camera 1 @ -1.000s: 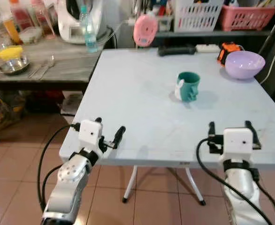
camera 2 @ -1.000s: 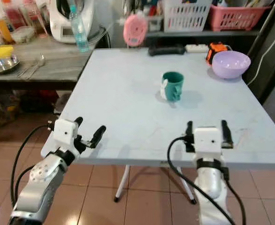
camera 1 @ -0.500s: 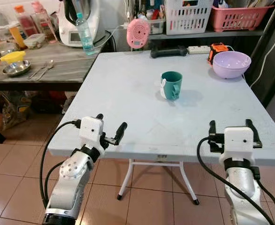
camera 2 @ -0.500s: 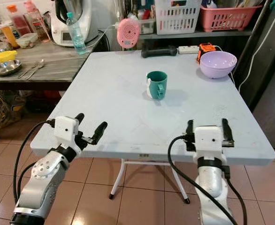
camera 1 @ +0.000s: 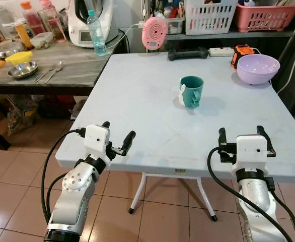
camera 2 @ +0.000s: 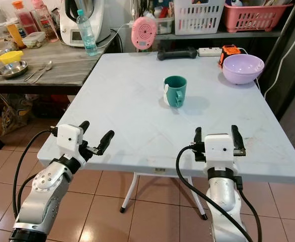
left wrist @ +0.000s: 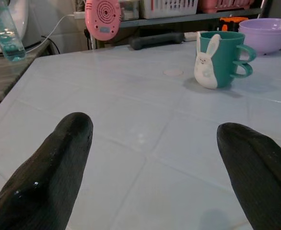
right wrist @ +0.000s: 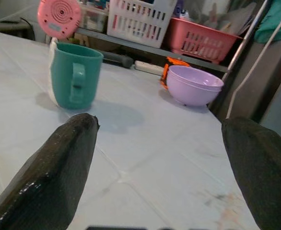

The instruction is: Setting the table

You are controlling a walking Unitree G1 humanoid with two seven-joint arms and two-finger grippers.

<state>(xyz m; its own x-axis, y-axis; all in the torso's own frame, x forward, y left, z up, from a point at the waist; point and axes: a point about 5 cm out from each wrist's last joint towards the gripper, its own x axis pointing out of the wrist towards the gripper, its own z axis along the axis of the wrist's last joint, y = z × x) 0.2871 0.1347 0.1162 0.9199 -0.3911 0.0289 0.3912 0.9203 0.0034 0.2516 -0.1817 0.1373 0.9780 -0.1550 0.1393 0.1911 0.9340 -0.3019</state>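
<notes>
Hovering both open hands, left and right, at the desk's near edge, I see the green mug mid-desk, purple bowl far-right corner.

Through the right wrist camera I see my right gripper with its two black fingers spread wide above the pale table. Beyond the left finger, farther off, a teal mug stands upright, handle facing me. Beyond it a lilac bowl sits beside an orange object. Behind are a pink round gadget, a white basket and a pink basket.
</notes>
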